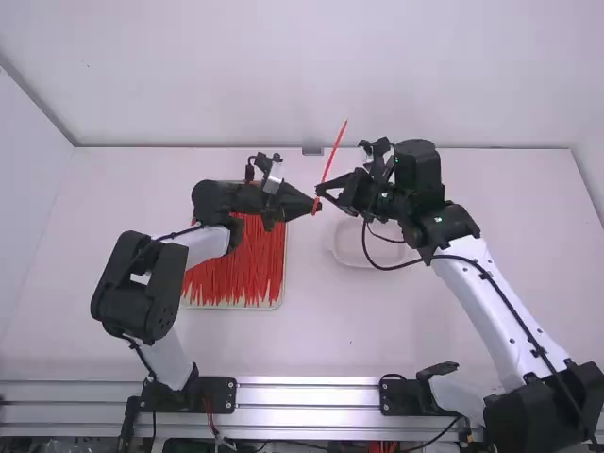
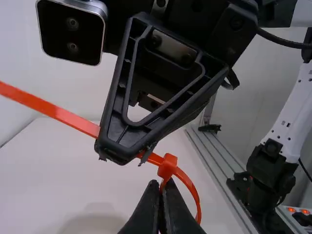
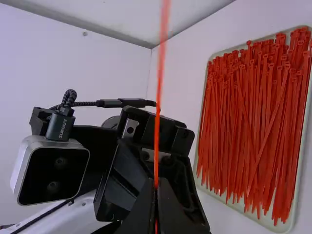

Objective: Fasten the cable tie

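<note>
Tie (image 2: 168, 165), orange plastic, looped, in L claw (image 2: 160, 185) & R claw (image 2: 124, 153).

White table (image 1: 113, 189), matte, fills most of high view. Boxed in by plain white panels: back wall (image 1: 283, 66), left wall (image 1: 24, 170), sliver of right wall (image 1: 593, 142). Small grey clip (image 1: 311, 149) at seam where back wall meets tabletop, approx. centre. Slotted alu. rail (image 1: 302, 392) runs along near table edge. Light even, diffuse; shadows soft. Right wrist view: corner (image 3: 148, 47) where panels meet tabletop, tiny dark dot (image 3: 85, 33) on one panel.
</note>
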Robot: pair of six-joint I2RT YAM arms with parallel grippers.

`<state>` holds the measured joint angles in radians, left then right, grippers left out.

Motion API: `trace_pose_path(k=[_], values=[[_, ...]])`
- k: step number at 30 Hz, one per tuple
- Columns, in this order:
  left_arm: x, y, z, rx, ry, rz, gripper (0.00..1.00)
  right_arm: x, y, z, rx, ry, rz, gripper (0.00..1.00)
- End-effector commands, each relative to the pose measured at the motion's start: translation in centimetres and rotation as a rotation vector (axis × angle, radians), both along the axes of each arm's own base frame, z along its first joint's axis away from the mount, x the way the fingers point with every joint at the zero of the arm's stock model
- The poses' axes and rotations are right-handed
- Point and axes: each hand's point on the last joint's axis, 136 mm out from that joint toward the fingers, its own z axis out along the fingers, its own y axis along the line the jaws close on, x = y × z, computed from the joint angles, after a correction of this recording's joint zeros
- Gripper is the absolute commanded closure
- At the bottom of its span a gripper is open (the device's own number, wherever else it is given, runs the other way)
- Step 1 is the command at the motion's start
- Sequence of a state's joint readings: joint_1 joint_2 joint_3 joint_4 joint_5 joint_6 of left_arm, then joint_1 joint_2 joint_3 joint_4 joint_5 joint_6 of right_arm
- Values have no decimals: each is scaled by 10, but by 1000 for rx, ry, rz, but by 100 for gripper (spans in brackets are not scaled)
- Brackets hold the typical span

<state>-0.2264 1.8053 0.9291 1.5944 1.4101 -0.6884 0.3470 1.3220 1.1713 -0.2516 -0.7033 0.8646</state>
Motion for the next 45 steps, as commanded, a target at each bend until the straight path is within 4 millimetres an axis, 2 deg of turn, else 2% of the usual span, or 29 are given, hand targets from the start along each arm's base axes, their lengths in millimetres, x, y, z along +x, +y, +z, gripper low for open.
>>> trace_pose_path(k=[1, 2, 4, 5, 6, 7, 8, 9, 13, 16, 21, 28, 34, 36, 40, 45], values=[[3, 0, 6, -8, -17, 6, 98, -1, 1, 5, 2, -16, 8, 100], [4, 0, 5, -8, -8, 10, 98, -1, 1, 5, -2, -24, 12, 100], [9, 2, 4, -8, 11, 25, 83, -1, 1, 5, -6, -30, 15, 100], [9, 2, 4, -8, 13, 27, 80, -1, 0, 5, -7, -31, 16, 100], [12, 2, 4, -11, 27, 37, 69, -1, 0, 3, -12, -31, 18, 100], [16, 2, 3, -17, 53, 55, 44, -2, 0, 2, -19, -35, 23, 100], [20, 2, 3, -21, 73, 68, 12, -2, 1, 2, -23, -43, 28, 100], [21, 1, 3, -22, 87, 74, 1, -2, 0, 2, -26, -45, 29, 100], [40, 5, -3, -30, 191, 146, 1, 0, -2, 0, -64, -101, 37, 100], [61, 18, -17, -16, 317, 223, 1, 4, -7, -6, -114, -126, 18, 100], [79, 40, -46, 38, 414, 302, 1, 5, -20, -27, -248, -157, 11, 100], [87, 63, -91, 131, 550, 374, 1, 11, -45, -53, -395, -93, -98, 100], [91, 73, -124, 209, 623, 462, 1, 15, -69, -70, -520, -50, -195, 100], [91, 75, -129, 224, 635, 475, 1, 17, -76, -75, -554, -39, -223, 100], [86, 76, -140, 259, 640, 475, 1, 26, -88, -99, -613, 7, -290, 100], [90, 82, -153, 297, 694, 543, 1, 36, -85, -134, -629, 26, -289, 100]])
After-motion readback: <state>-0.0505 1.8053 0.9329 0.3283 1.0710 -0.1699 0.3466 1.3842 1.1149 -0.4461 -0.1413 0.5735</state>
